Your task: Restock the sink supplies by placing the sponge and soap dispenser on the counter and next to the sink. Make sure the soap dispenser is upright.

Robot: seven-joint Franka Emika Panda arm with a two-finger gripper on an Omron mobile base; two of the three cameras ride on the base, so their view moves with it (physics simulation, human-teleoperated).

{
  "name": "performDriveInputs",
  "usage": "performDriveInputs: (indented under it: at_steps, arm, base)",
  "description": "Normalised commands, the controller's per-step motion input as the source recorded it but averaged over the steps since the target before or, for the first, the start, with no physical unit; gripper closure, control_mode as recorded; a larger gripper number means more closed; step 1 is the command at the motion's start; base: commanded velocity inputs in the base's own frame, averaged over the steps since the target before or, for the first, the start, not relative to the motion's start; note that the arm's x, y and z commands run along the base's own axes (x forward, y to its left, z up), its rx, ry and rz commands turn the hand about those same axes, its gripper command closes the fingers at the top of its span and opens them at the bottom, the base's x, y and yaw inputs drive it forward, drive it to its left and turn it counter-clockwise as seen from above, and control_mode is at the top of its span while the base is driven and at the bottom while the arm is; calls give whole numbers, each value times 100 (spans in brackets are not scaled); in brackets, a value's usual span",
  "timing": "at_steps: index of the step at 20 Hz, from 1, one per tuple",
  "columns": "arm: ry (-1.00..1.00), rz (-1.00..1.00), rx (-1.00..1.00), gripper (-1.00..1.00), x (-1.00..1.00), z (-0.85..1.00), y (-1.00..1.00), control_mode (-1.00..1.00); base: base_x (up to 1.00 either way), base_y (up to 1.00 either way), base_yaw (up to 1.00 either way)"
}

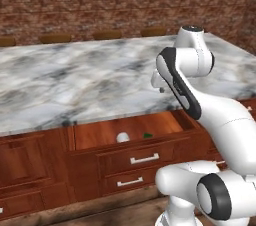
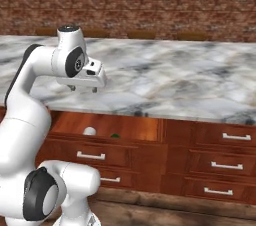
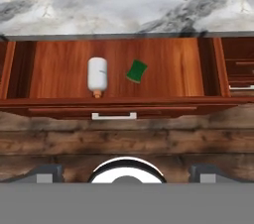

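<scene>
Wide-open pincer (image 3: 127, 171) hangs above the pulled-out drawer (image 3: 163, 69); straight below it the soap dispenser (image 3: 97, 75) lies on its side, the sponge (image 3: 136, 71) just beside it, green face up, marble worktop (image 3: 124, 0) beyond.

White arm rises from lower left, elbow high, hand bent forward over worktop edge. Tool (image 2: 84, 89) hangs just above marble worktop (image 2: 175, 85) front edge, fingers small and dark under hand, jaws spread. Below it, top drawer (image 2: 107, 129) pulled open. Inside: soap dispenser (image 2: 89, 131), pale rounded shape, left; sponge (image 2: 115, 135), small green speck, just right of it, apart. Closed drawers with white handles (image 2: 235, 136) to right. Brick wall (image 2: 150, 0) behind worktop
</scene>
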Motion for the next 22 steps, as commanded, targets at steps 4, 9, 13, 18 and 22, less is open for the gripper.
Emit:
performDriveInputs:
  at_steps: [4, 9, 13, 18, 22]
  arm:
    - [0, 0, 0, -100, 0, 0, 0, 100]
    - [0, 0, 0, -100, 0, 0, 0, 100]
    - [0, 0, 0, -100, 0, 0, 0, 100]
    - [7, 0, 2, -100, 5, -84, -11, -100]
    - [24, 0, 0, -100, 26, -100, 0, -100]
  base:
    - [46, 0, -1]
    - [27, -3, 0]
    - [0, -12, 0]
    - [0, 0, 0]
    - [0, 0, 0]
